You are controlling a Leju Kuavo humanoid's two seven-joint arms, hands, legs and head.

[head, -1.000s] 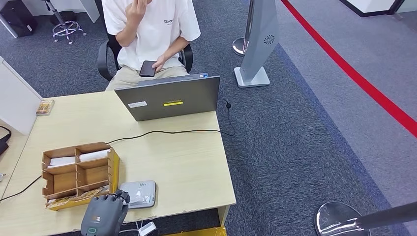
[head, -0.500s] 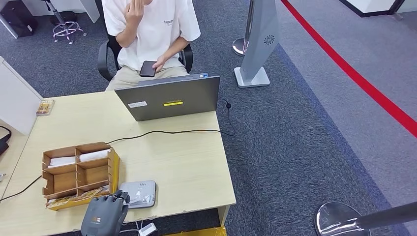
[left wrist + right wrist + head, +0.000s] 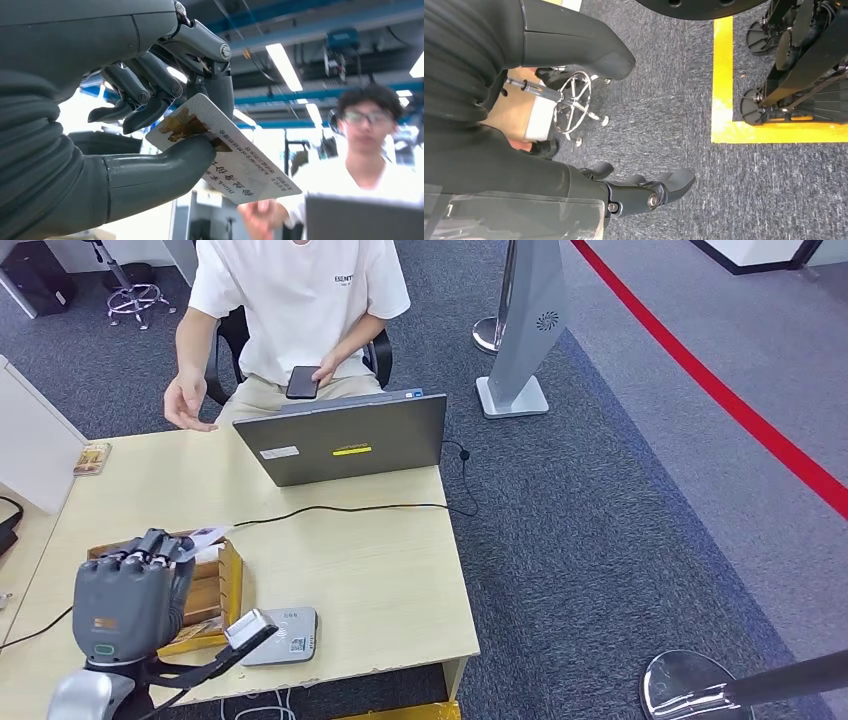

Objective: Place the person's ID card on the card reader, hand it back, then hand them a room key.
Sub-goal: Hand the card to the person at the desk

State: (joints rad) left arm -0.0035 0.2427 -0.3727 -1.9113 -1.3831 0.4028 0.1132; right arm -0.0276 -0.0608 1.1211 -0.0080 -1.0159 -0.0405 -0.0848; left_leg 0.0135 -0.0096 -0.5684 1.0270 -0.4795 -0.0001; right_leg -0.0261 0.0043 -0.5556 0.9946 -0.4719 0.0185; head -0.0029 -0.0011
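Observation:
My left hand [image 3: 125, 600] is raised over the near left of the table, in front of the wooden box. It pinches a white card [image 3: 205, 537] between thumb and fingers. The left wrist view shows that card [image 3: 235, 160] printed with a picture and lines of text, its free end pointing toward the seated person [image 3: 370, 165]. The person's open hand [image 3: 186, 400] reaches out over the table's far edge. A grey card reader [image 3: 288, 630] lies near the front edge, right of my hand. My right hand [image 3: 644, 192] hangs over the carpet, fingers apart and holding nothing.
A wooden compartment box [image 3: 212, 585] with white cards stands behind my left hand. A grey laptop [image 3: 345, 445] stands at the table's [image 3: 380, 570] far side, a black cable [image 3: 340, 508] running across. The person's other hand holds a phone [image 3: 301, 381]. A stanchion base [image 3: 690, 685] stands on the floor right.
My left hand has risen from beside the card reader to in front of the box, now holding a card. The person lowered a hand from the face and stretched it toward the table.

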